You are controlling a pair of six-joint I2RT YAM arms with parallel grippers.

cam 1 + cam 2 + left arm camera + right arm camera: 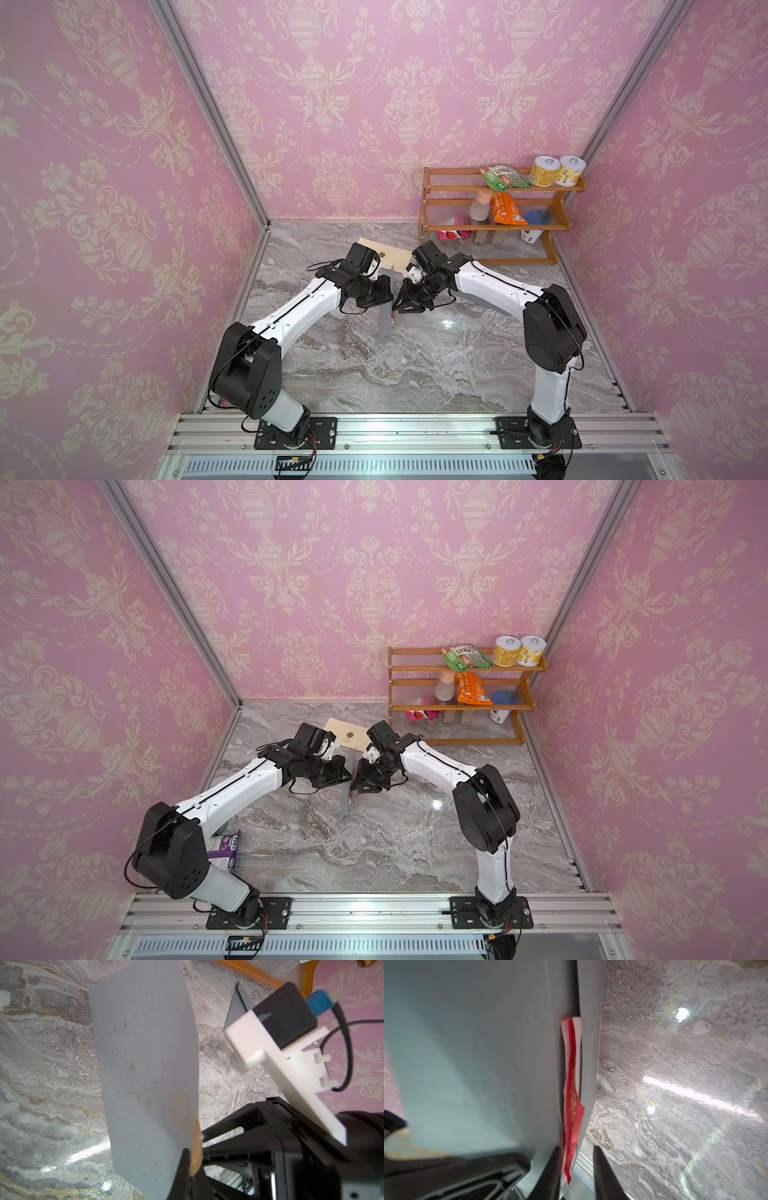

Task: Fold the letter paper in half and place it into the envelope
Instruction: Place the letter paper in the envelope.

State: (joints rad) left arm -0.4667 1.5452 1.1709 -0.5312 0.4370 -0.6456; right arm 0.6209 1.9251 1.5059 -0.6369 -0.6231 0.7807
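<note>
Left gripper: clamped tight on one edge of the letter paper.
Right gripper: jaws narrowly apart, straddling the sheet's other edge.
Letter paper: upright, creased, over the middle of the desk.
Envelope: flat near the back edge.

Both top views look down from high above the base rail toward the back wall, sharing almost the whole scene: tabletop, left arm, right arm, shelf. The left wrist camera peers past its own fingers, close against the paper, tabletop behind. The right wrist camera, closer still, faces the same sheet's opposite side; both wrist views share it.
</note>
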